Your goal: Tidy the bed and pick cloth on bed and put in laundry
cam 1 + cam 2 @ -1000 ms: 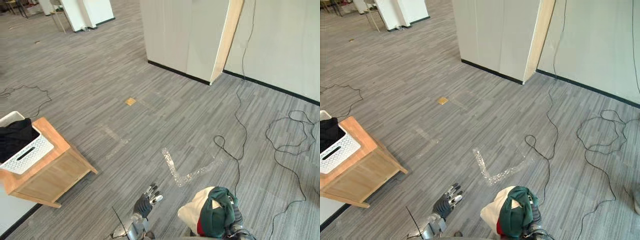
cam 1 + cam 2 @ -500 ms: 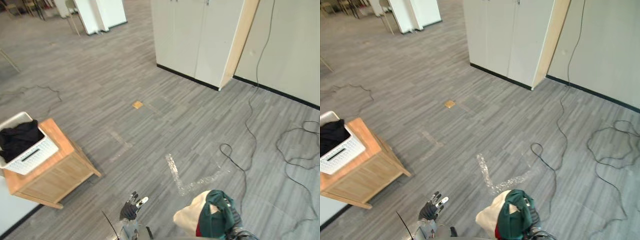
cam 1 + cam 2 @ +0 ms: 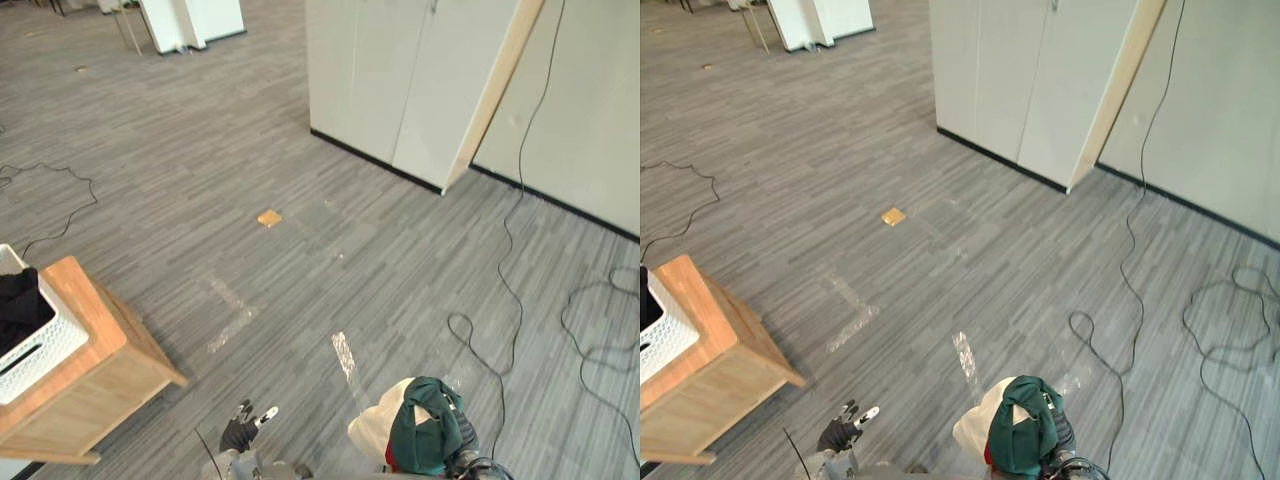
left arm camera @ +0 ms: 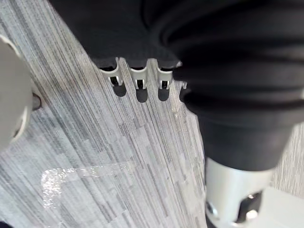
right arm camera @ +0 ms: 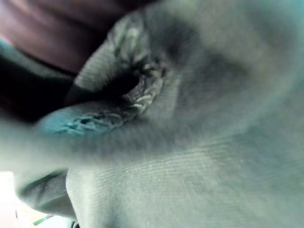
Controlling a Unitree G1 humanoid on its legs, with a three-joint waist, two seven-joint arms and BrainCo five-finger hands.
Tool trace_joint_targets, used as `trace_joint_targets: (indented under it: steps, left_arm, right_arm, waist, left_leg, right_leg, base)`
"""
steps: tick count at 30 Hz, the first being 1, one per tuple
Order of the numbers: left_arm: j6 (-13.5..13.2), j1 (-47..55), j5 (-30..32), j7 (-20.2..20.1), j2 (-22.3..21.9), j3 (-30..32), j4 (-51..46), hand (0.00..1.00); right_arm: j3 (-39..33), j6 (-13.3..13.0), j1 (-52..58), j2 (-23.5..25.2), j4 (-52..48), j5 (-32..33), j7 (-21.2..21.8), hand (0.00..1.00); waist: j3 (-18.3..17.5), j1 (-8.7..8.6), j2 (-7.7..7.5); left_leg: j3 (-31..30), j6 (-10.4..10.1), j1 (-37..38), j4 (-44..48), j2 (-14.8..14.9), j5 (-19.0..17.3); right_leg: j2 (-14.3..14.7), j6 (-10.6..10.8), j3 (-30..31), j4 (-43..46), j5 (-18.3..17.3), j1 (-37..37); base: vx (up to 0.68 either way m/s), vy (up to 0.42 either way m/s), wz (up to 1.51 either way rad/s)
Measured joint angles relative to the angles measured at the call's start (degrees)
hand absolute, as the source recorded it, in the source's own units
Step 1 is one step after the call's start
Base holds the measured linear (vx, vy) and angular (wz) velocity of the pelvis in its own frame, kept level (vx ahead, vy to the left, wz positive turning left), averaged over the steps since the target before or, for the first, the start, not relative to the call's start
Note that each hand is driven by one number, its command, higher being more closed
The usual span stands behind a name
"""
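Observation:
A bunched cloth of green, cream and red sits low in the eye views, off the floor, with my right hand shut on it from beneath. Green knit fabric presses close in the right wrist view. My left hand hangs open and empty above the grey floor, its fingers straight. The white laundry basket, with dark clothes in it, stands on a low wooden table at the far left.
Black cables snake over the floor on the right. White cabinets with a wooden edge stand ahead. Tape marks and a small yellow square lie on the grey plank floor.
The whole picture has shifted: table and basket now sit further left and partly cut off. My left hand shows lower and smaller. The cloth stays on the right hand.

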Motion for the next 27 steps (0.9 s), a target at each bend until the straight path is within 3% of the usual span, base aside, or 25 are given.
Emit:
trace_joint_targets:
  steps: [2, 3, 4, 5, 6, 7, 8, 9, 11, 13, 16, 19, 21, 22, 23, 24, 25, 26, 27]
  left_arm:
    - [-0.02, 0.72, -1.12, -0.2, 0.13, 1.49, 1.93, 0.0]
    - [0.04, 1.22, -1.38, -0.14, 0.2, 1.81, 2.31, 0.0]
    - [0.85, 1.96, -2.28, 0.0, -0.27, 3.0, 3.21, 0.0]
    - [1.22, 2.86, -2.95, -0.3, -1.7, 4.99, 3.29, 0.0]
    - [1.08, 2.98, -3.26, -0.39, -2.52, 6.51, 3.05, 0.0]
    - [0.97, 2.77, -3.4, 0.16, -3.24, 7.47, 2.78, 0.0]
    - [0.74, 2.85, -5.54, 0.0, -3.9, 7.74, 3.24, 0.0]
    - [0.63, 2.92, -6.3, -0.15, -3.9, 7.92, 3.33, 0.0]
    - [0.39, 2.86, -7.79, -0.4, -2.94, 8.23, 3.49, 0.0]
    - [0.12, 2.89, -9.27, -1.29, -2.82, 8.68, 3.43, 0.0]
    - [-0.67, 2.95, -10.67, -2.14, -3.28, 10.17, 3.39, 0.0]
    - [-2.38, 3.0, -10.53, -2.51, -4.21, 11.35, 3.39, 0.0]
    - [-4.04, 3.42, -9.16, -2.52, -4.58, 11.46, 3.03, 0.0]
    - [-4.66, 4.09, -7.65, -2.48, -4.54, 11.48, 2.8, 0.0]
    - [-4.72, 5.2, -6.99, -2.43, -3.5, 11.87, 2.56, 0.0]
    - [-4.6, 5.26, -6.23, -2.26, -2.98, 11.86, 2.83, 0.0]
    - [-4.28, 4.53, -5.06, -1.44, -2.48, 12.34, 3.97, 0.0]
    - [-3.78, 4.41, -3.87, -0.81, -1.98, 11.96, 3.98, 0.0]
    - [-3.56, 4.4, -3.3, -0.39, -1.9, 11.88, 4.02, 0.0]
  right_arm:
    - [-0.67, -0.81, 0.89, 0.52, -0.69, -0.5, 0.2, 1.0]
    - [-0.6, -0.79, 1.04, 0.62, -0.69, -0.53, 0.23, 1.0]
    - [-0.45, -0.68, 0.86, 0.11, -1.0, -0.48, 0.28, 1.0]
    - [-0.37, -0.28, 0.02, -0.27, -1.47, -0.46, 0.13, 1.0]
    - [-0.38, -0.02, -0.58, -0.47, -1.49, -0.46, 0.12, 1.0]
    - [-0.32, 0.5, -1.34, -1.35, -1.47, -0.48, 0.17, 1.0]
    - [0.74, 1.21, -2.42, -2.53, -1.05, -0.87, 1.19, 1.0]
    - [0.86, 1.33, -2.82, -2.87, -0.67, -1.42, 1.49, 1.0]
    - [0.46, 2.14, -3.54, -2.92, 0.6, -3.54, 2.65, 1.0]
    - [-0.64, 2.49, -2.91, -3.06, 0.64, -4.87, 3.79, 1.0]
    - [-1.43, 3.29, -2.83, -2.97, 0.6, -5.03, 4.1, 1.0]
    - [-1.42, 3.86, -3.4, -2.99, 0.43, -4.89, 3.85, 1.0]
    - [-1.49, 3.94, -4.22, -3.14, 0.49, -4.49, 3.42, 1.0]
    - [-1.39, 3.99, -5.36, -3.1, 1.02, -4.26, 3.33, 1.0]
    - [-1.45, 4.18, -6.27, -2.04, 2.73, -3.59, 2.67, 1.0]
    - [-1.54, 4.31, -6.25, -1.3, 3.32, -2.93, 2.19, 1.0]
    - [-2.02, 4.85, -7.83, -1.2, 4.66, -2.13, 0.91, 1.0]
    - [-2.22, 4.94, -8.38, -0.8, 5.3, -2.02, -0.42, 1.0]
    - [-2.14, 4.98, -8.32, -0.58, 5.49, -2.06, -1.0, 1.0]
  waist:
    - [0.12, 0.16, -0.42]
    - [0.07, 0.21, -0.57]
    - [-0.22, 0.32, 0.31]
    - [-0.42, 0.95, 1.4]
    - [-0.24, 1.37, 1.71]
    - [0.16, 2.09, 2.32]
    - [0.98, 2.18, 4.49]
    - [1.18, 2.26, 4.86]
    - [1.54, 2.17, 4.04]
    - [1.79, 2.31, 3.47]
    - [2.34, 2.5, 2.59]
    - [2.72, 3.18, 1.98]
    - [2.68, 4.4, 2.0]
    - [2.16, 5.36, 1.45]
    - [0.4, 5.26, -0.9]
    - [-0.68, 5.44, -1.37]
    - [-0.78, 5.01, -1.82]
    - [-0.71, 3.99, -1.85]
    - [-0.48, 3.5, -1.76]
  left_leg:
    - [-2.34, -5.53, 3.13, -0.15, 0.96, -3.07]
    - [-3.29, -6.3, 4.12, 0.09, 1.37, -4.16]
    - [-5.2, -7.28, 5.29, 1.37, 3.36, -5.6]
    - [-6.4, -6.86, 2.89, 8.23, 4.77, -5.4]
    - [-6.69, -5.61, -0.62, 15.25, 5.66, -4.53]
    - [-7.27, -3.88, -6.53, 27.0, 7.3, -1.02]
    - [-8.16, -3.92, -14.95, 43.12, 11.47, 6.04]
    - [-7.78, -3.76, -17.24, 48.13, 12.77, 5.93]
    - [-4.87, -3.9, -22.13, 56.34, 13.59, 5.62]
    - [-0.24, -3.93, -24.48, 54.15, 12.64, 5.6]
    - [12.57, -4.03, -25.02, 39.16, 9.81, 5.59]
    - [23.17, -4.23, -23.38, 19.85, 3.97, 5.79]
    - [25.27, -3.1, -21.71, 11.83, 1.9, 5.75]
    - [24.91, 1.61, -21.53, 11.59, 1.97, 3.61]
    - [25.3, 6.13, -21.85, 13.28, 0.67, 2.42]
    - [25.27, 6.5, -21.59, 13.21, -0.35, 1.96]
    - [23.63, 7.91, -20.7, 12.43, -2.58, 1.08]
    - [21.24, 8.01, -18.78, 10.34, -4.61, 0.99]
    - [19.84, 8.0, -17.36, 9.62, -5.18, 0.98]
  right_leg:
    - [-0.06, 1.53, 7.36, -11.08, 10.47, 0.13]
    - [-0.02, 1.94, 7.68, -8.98, 13.34, 0.2]
    - [1.17, 0.5, 6.64, -3.63, 11.95, -0.33]
    - [1.79, -0.57, 4.78, -1.21, 8.86, -0.08]
    - [1.9, -1.17, 4.15, -0.97, 8.0, 0.33]
    - [2.69, -2.11, 3.37, -1.63, 7.18, 1.85]
    - [4.67, -3.41, 2.1, -3.56, 5.67, 5.73]
    - [5.18, -3.9, 1.55, -3.98, 4.97, 7.26]
    - [5.5, -4.92, -0.14, -6.58, 3.18, 13.08]
    - [5.54, -4.88, -1.95, -10.29, 2.58, 17.86]
    - [5.55, -4.27, -5.97, -14.42, 1.97, 23.07]
    - [5.82, -3.07, -10.75, -16.18, 0.46, 26.88]
    - [6.42, -1.44, -11.76, -17.58, -1.64, 29.04]
    - [6.15, -0.69, -12.02, -16.9, -4.57, 29.85]
    - [4.09, 1.24, -13.48, -14.24, -7.17, 29.92]
    - [2.53, 2.52, -13.71, -9.54, -8.51, 28.6]
    - [-2.55, 2.98, -11.77, 9.17, -7.6, 21.23]
    - [-6.25, 2.09, -9.38, 24.27, -4.29, 14.25]
    - [-7.09, 2.0, -8.78, 28.28, -4.25, 12.45]
  base:
    - [0.46, -0.21, 0.97]
    - [0.51, -0.305, 0.88]
    - [0.52, -0.313, 0.68]
    - [0.59, -0.394, 0.58]
    - [0.45, -0.337, 0.33]
    - [0.53, -0.361, 0.28]
    - [0.42, -0.255, 0.21]
    - [0.42, -0.211, 0.18]
    - [0.34, -0.19, 0.19]
    - [0.46, -0.192, 0.42]
    - [0.41, -0.07, 0.69]
    - [0.4, 0.005, 0.78]
    - [0.31, 0.047, 0.2]
    - [0.37, 0.135, 0.11]
    - [0.42, 0.144, 0.11]
    - [0.51, 0.165, 0.43]
    - [0.53, 0.178, 0.77]
    - [0.52, 0.2, 1.01]
    - [0.52, 0.195, 1.14]
